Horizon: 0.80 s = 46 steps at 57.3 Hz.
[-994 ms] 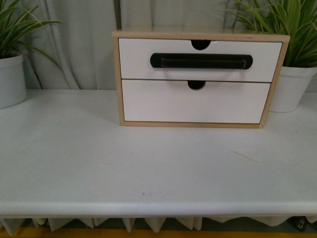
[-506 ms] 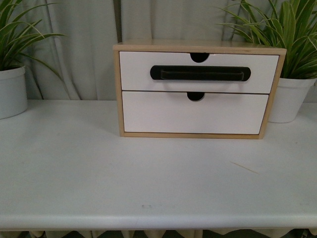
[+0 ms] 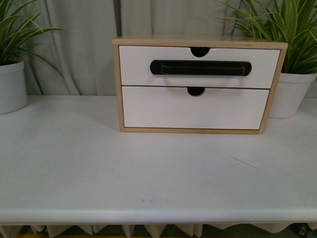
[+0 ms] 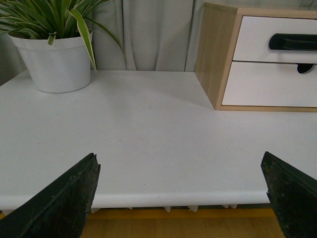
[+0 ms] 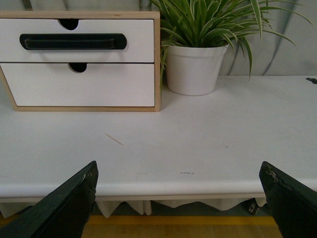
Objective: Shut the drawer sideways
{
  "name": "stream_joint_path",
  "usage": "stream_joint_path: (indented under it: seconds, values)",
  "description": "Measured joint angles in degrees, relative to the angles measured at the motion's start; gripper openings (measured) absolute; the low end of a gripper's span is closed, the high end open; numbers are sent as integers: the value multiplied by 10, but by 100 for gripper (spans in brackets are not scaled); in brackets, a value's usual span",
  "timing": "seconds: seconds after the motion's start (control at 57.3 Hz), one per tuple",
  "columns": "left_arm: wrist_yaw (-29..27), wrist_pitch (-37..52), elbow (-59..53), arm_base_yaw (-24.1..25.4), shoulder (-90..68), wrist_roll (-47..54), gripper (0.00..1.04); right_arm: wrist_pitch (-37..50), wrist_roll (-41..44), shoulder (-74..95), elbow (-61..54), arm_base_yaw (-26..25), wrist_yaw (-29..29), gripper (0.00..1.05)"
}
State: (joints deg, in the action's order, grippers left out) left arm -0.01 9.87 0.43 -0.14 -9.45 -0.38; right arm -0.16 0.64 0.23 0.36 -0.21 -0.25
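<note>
The drawer [image 3: 136, 64] is the upper one in a light wood cabinet [image 3: 117, 89] at the back middle of the table. It has a white front, a long black bar handle [image 3: 200, 67] and a half-round notch on top. Its front looks wider than the plain lower drawer front [image 3: 193, 111], but it sits flush with it. It also shows in the left wrist view [image 4: 255, 39] and the right wrist view [image 5: 141, 49]. My left gripper [image 4: 181, 198] and right gripper [image 5: 178, 203] are open and empty, at the table's front edge, far from the cabinet. Neither shows in the front view.
The cabinet stands on a white table [image 3: 148, 168]. A potted plant in a white pot [image 3: 11, 87] stands at the back left, another [image 3: 291, 94] close to the cabinet's right side. A thin pale sliver [image 3: 243, 162] lies on the table right of the middle. Curtains hang behind.
The front view's framing shifted: the cabinet dropped in the picture, then rose a little. The drawer and the things on the table keep their places.
</note>
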Motion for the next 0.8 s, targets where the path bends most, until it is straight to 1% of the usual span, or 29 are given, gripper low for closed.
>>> stream_joint_path:
  seconds: [0.279,0.331,0.366,0.401,0.523,0.541,0.576,0.593,0.645,0.663,0.75,0.767,0.802]
  values:
    - [0,-1,0,0,1,0,99,0,0,0,0,0,0,96]
    - [0,-46,0,0,33,1,91,0,0,0,0,0,0,96]
    - [1,-85,0,0,62,1,84,0,0,0,0,0,0,96]
    - [0,-93,0,0,79,1,79,0,0,0,0,0,0,96]
    - [0,-97,0,0,91,1,57,0,0,0,0,0,0,96]
    - [0,-97,0,0,91,1,56,0,0,0,0,0,0,96]
    - [0,-97,0,0,91,1,48,0,0,0,0,0,0,96]
    - [0,-97,0,0,91,1,47,0,0,0,0,0,0,96]
    - [0,-97,0,0,92,1,36,0,0,0,0,0,0,96]
    - [0,-97,0,0,92,1,34,0,0,0,0,0,0,96]
    - [0,-98,0,0,92,1,18,0,0,0,0,0,0,96]
    - [0,-98,0,0,92,1,16,0,0,0,0,0,0,96]
    - [0,-98,0,0,92,1,9,0,0,0,0,0,0,96]
